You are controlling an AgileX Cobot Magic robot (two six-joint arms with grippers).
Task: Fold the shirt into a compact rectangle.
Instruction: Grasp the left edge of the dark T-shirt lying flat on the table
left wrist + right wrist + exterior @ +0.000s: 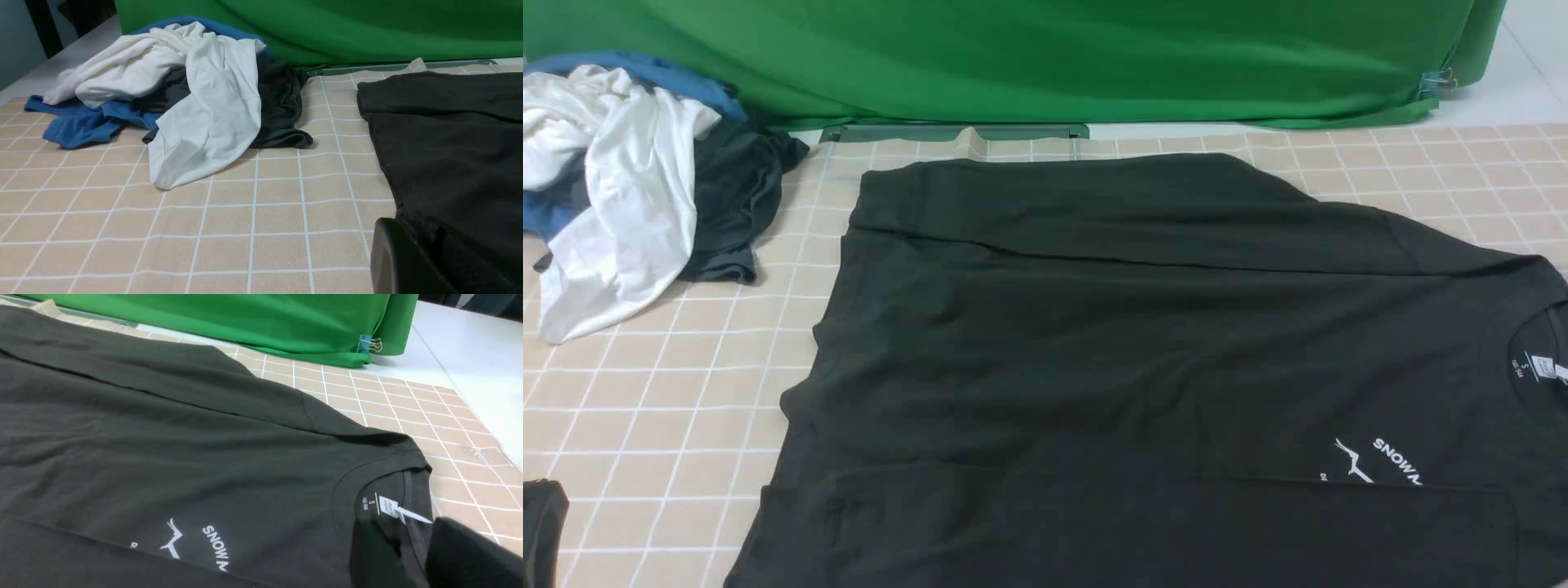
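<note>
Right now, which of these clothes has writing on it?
The big black shirt spread flat: white letters near its collar. A white garment, a blue one and a dark grey one lie crumpled in a pile.

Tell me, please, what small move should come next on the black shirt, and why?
Probably close the right gripper on the collar end, to fold it toward the hem: the shirt already has both long sides folded in, and that gripper hangs open by the neck label.

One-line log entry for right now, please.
shirt: flat, both long edges folded in, collar right | left tool: beside hem, state unclear | right tool: open at collar | clothes pile: far left
</note>
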